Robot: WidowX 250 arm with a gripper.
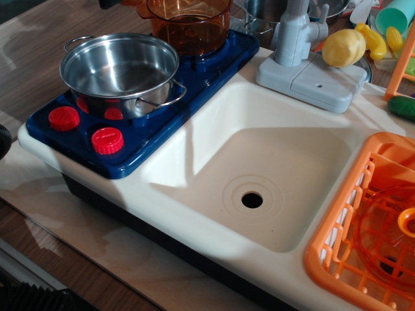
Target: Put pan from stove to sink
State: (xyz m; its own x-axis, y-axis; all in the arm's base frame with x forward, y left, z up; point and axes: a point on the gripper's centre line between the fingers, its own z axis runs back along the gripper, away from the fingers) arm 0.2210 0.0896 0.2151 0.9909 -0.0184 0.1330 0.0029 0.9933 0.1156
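Note:
The pan [120, 68], a shiny steel pot with two wire loop handles, stands upright and empty on the front burner of the dark blue stove [162, 126], just behind two red knobs [107, 140]. The cream sink [272, 155] lies to the right of the stove, empty, with its dark drain hole [252, 199] near the front. No gripper shows clearly. Only dark shapes poke in at the top edge above the stove, at the left edge and in the bottom left corner, and I cannot tell what they are.
A translucent orange pot [188, 23] stands on the back burner, close behind the pan. A grey faucet [295, 39] rises behind the sink, with a yellow potato [343, 47] next to it. An orange dish rack [369, 227] borders the sink's right side.

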